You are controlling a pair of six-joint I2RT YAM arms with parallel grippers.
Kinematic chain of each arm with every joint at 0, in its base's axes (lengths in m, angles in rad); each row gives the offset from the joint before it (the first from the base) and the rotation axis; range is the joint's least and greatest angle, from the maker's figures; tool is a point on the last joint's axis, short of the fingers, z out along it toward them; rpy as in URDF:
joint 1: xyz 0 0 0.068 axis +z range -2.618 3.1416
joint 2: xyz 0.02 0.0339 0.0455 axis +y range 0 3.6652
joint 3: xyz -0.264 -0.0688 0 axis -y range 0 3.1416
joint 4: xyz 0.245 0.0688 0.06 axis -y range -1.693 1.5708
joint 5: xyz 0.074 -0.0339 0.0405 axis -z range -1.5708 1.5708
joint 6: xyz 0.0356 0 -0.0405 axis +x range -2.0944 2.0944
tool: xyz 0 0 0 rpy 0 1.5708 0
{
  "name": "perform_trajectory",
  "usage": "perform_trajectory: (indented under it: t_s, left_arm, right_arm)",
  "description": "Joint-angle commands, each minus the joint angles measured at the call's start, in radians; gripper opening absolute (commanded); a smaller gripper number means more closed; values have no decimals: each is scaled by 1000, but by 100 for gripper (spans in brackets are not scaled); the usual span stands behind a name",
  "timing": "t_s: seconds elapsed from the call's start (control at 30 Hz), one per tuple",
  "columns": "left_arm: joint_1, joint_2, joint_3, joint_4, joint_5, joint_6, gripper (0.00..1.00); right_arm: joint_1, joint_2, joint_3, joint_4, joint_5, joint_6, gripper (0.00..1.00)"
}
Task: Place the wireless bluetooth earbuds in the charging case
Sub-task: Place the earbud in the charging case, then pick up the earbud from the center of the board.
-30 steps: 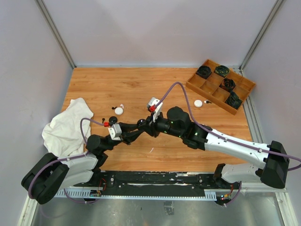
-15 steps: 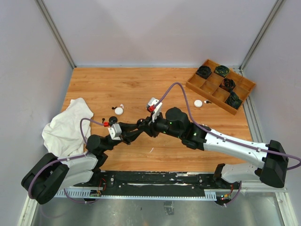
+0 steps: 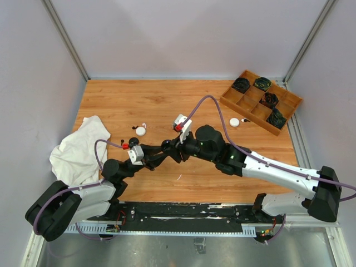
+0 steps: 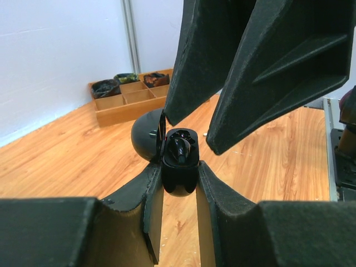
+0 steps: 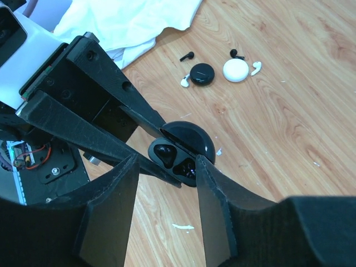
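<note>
Black plastic is what the work turns on: a small charging case (image 4: 179, 167), lid swung open, is held up off the tabletop (image 5: 278, 122) by the left pincer (image 4: 178, 173), whose fingers are clenched on its two sides. An earbud (image 4: 179, 149) sits down in one well of it. Whether the second well is filled I can't make out, dark against dark as it is.

The right pincer (image 5: 167, 167) hangs directly over the case with its jaws released. They stand moderately parted, one finger to each side of the opening, with nothing between them. Whether a fingertip brushes the lid's edge I cannot tell.

To my eye the step in hand is seating a bud in the case. Next, I'd guess, the right arm must lift straight clear without knocking the lid. It would then carry the case to the wooden tray and leave alone the far cluster, where a black earbud (image 5: 187, 56) and a white earbud (image 5: 184, 81) lie beside a black puck (image 5: 202, 73). Those stemmed bits lie flat and tiny.
</note>
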Motion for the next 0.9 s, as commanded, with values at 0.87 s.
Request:
perform_trajectory:
  t_s: [0.87]
  left_arm:
    - [5,-32,15,-30,-53,-3,0]
  right_arm:
    - [-735,107,96,-286,132,-49,55]
